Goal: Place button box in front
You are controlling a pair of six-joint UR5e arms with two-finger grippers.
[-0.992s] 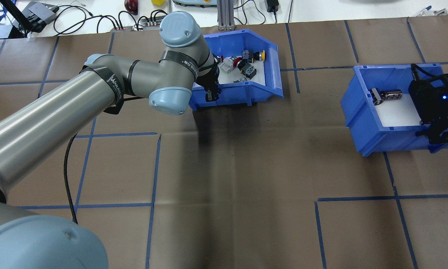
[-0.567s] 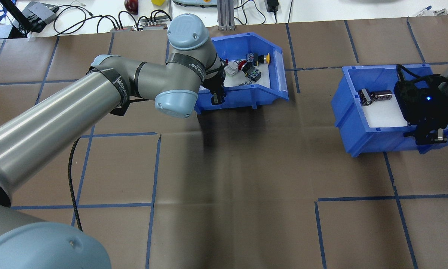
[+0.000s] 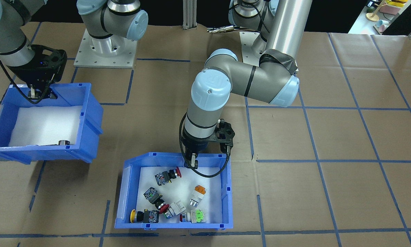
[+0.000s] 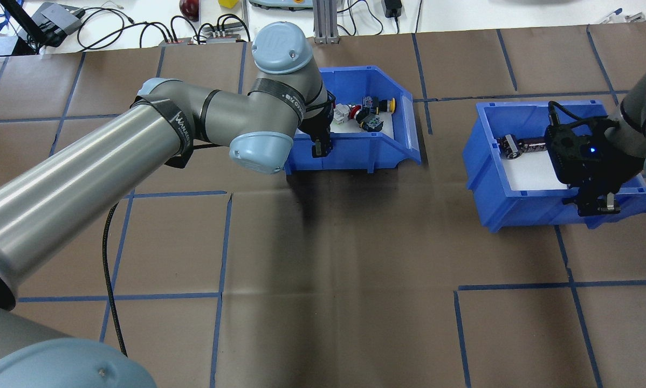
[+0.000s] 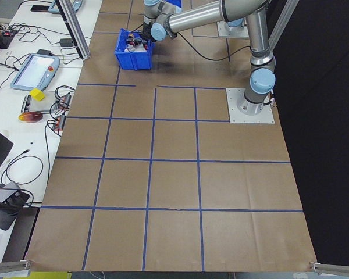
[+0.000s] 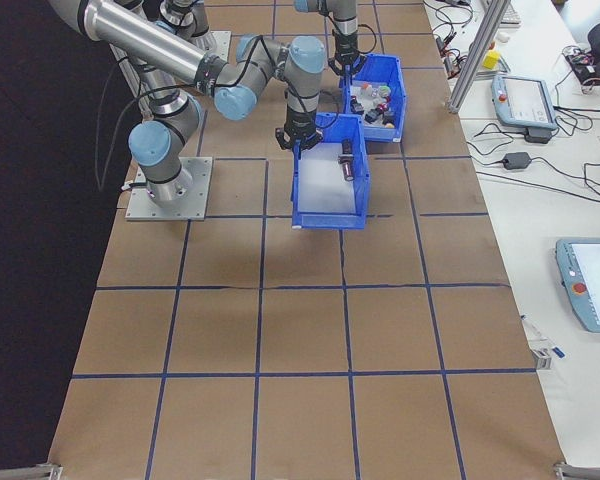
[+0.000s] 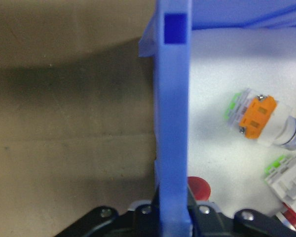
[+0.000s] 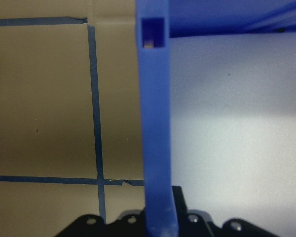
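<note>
The button box (image 4: 366, 148) is a blue bin with a white liner, holding several red, yellow, orange and green push buttons (image 3: 167, 195). It sits at the far middle of the table, near the operators' edge (image 3: 171, 225). My left gripper (image 4: 322, 146) is shut on its near wall (image 7: 172, 123), one finger inside and one outside (image 3: 192, 161). My right gripper (image 4: 592, 207) is shut on the near wall (image 8: 155, 123) of a second blue bin (image 4: 522, 207). That bin holds a dark cylinder (image 4: 522, 145).
Brown paper with a blue tape grid (image 4: 323, 269) covers the table. Cables and a red object (image 4: 189, 7) lie on the white bench beyond the far edge. An aluminium post (image 4: 323, 21) stands just behind the button box. Both arm bases (image 3: 104, 51) are at the robot's side.
The left arm has carried the button box to the right and a little toward the robot, turning it slightly. The right arm has shifted the second bin to the left.
</note>
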